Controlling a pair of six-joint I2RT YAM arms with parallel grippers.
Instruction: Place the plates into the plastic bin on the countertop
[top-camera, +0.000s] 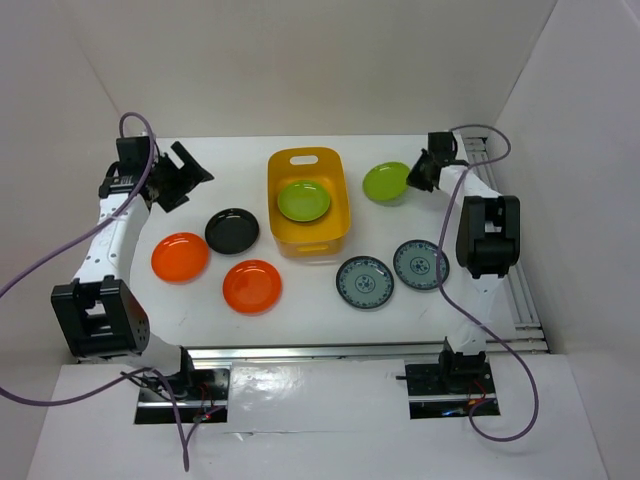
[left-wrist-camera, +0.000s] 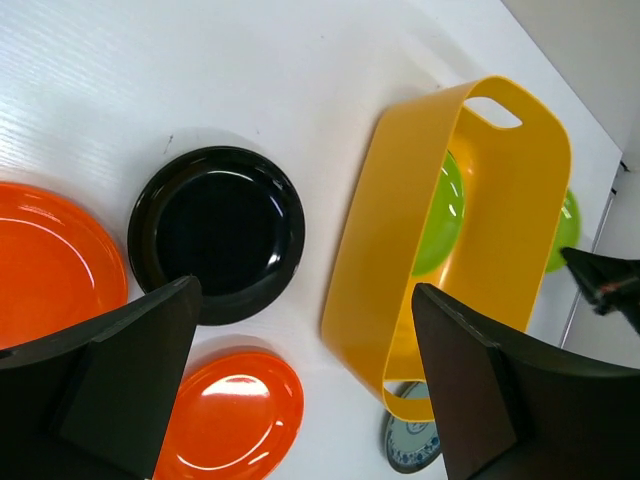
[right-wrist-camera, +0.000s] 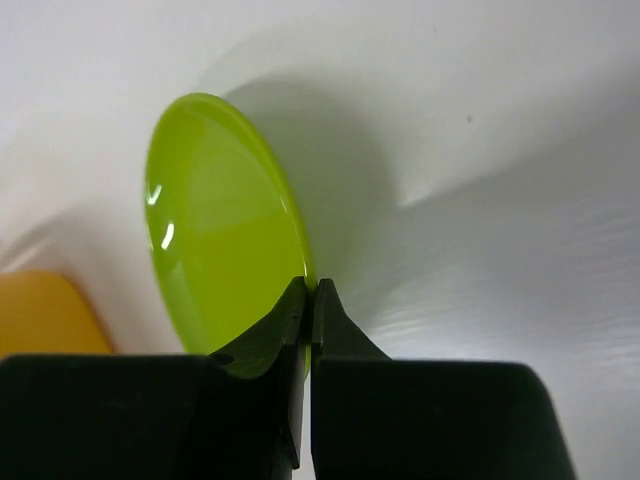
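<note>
Right wrist: fingers (right-wrist-camera: 272, 335) pinch the lime plate (right-wrist-camera: 220, 230) by its edge.

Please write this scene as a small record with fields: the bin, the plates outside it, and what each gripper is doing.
bin contents: one lime green plate inside the plastic bin
held plate: second lime green plate, right of the bin, its rim pinched by the right gripper
left gripper: open, holding nothing, left of the bin
on countertop, left of bin: black plate, two orange plates
on countertop, near right of bin: two blue-and-white plates
</note>
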